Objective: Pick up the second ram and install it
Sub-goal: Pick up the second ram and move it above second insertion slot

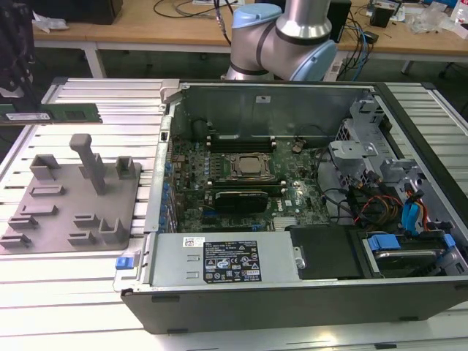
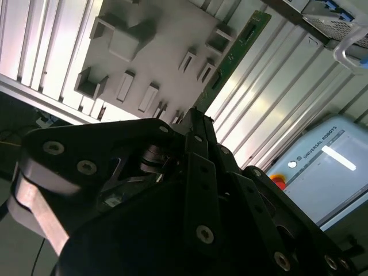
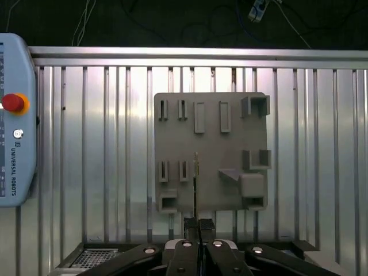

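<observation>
The second ram (image 1: 55,113) is a thin green stick hanging level above the slatted table, at the exterior view's far left, just beyond the gray fixture plate (image 1: 73,197). My gripper (image 3: 198,225) is shut on it between its ends. In the first wrist view the ram (image 3: 196,181) shows edge-on, sticking out from the fingers over the plate. In the second wrist view the ram (image 2: 237,49) runs away from the gripper (image 2: 194,118) at a slant. The open computer case (image 1: 292,307) lies at the exterior view's right, with black memory slots (image 1: 238,139) beside the CPU socket (image 1: 247,167).
The fixture plate carries a tall post (image 1: 91,164) and several raised blocks under the ram. A teach pendant (image 3: 14,138) lies on the table beside the plate. Cables and drive bays (image 1: 395,205) crowd the case's right end.
</observation>
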`<state>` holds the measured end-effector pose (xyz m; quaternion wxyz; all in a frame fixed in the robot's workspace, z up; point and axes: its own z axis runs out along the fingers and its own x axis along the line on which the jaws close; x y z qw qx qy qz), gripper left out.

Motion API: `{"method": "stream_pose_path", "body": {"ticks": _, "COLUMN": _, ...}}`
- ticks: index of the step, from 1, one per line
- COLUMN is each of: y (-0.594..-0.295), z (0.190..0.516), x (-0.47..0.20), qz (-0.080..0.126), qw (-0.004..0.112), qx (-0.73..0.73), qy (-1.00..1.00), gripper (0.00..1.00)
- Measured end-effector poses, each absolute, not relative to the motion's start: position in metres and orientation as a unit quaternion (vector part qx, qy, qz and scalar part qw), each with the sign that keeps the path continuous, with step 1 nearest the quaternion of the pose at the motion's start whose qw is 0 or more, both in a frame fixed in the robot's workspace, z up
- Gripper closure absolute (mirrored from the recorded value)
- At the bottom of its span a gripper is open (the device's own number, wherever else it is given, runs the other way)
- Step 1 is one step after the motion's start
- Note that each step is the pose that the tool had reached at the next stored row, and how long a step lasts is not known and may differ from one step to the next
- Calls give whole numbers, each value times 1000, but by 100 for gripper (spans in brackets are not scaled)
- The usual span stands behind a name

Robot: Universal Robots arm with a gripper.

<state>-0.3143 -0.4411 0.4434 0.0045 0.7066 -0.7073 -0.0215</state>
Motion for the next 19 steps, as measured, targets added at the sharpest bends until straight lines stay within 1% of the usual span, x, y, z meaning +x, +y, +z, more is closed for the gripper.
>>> {"method": "stream_pose_path", "body": {"ticks": 19, "y": -441, "z": 443, "x": -276, "qz": -21, "qw": 4, "qx": 707, "qy": -707, "gripper": 91}}
